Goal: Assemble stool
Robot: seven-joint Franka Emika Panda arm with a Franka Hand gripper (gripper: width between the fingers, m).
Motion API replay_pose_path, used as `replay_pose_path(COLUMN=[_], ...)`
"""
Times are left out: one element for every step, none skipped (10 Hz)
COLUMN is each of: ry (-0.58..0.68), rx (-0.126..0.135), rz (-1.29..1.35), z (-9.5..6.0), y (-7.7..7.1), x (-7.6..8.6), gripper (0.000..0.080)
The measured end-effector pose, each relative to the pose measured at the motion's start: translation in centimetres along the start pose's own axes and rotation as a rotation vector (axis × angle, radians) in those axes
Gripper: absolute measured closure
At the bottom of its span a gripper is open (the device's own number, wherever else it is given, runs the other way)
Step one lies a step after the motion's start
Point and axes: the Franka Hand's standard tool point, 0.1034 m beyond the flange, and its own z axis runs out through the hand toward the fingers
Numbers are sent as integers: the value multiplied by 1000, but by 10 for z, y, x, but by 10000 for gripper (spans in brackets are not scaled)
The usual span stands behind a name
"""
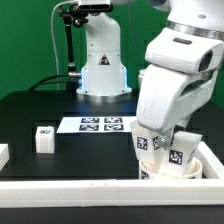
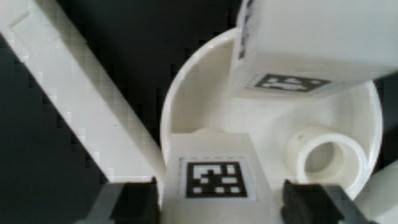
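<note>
The white round seat point(image 2: 214, 95) lies beside a long white rail, with a round socket hole point(image 2: 329, 157) in its face. A tagged leg point(image 2: 217, 178) stands on the seat between my fingers. My gripper point(image 2: 228, 200) has both pads against that leg's sides and is shut on it. A second tagged leg point(image 2: 302, 45) stands on the seat beyond it. In the exterior view my gripper point(image 1: 163, 142) reaches down onto the seat point(image 1: 160, 172) at the front right, and the legs and the front rail hide most of the seat. A loose tagged leg point(image 1: 43, 138) stands at the left.
The marker board point(image 1: 100, 124) lies in the middle in front of the robot base point(image 1: 103, 70). White border rails run along the front point(image 1: 70, 190) and the right point(image 1: 214, 160); one rail point(image 2: 80, 100) lies right next to the seat. Another white part point(image 1: 3, 153) sits at the exterior view's left edge.
</note>
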Motion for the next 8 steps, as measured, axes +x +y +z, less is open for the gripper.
replay_pose_path(ry=[1, 1, 3, 24, 26, 24, 24, 23], rx=[0, -1, 4, 45, 51, 53, 62, 63], rz=[86, 141, 195, 349, 457, 528, 633, 685], z=[-1, -1, 0, 1, 0, -1, -1, -1], y=[0, 0, 0, -1, -3, -5, -6, -6], x=[0, 0, 0, -1, 0, 2, 2, 3], gripper=[464, 463, 463, 463, 463, 463, 463, 463])
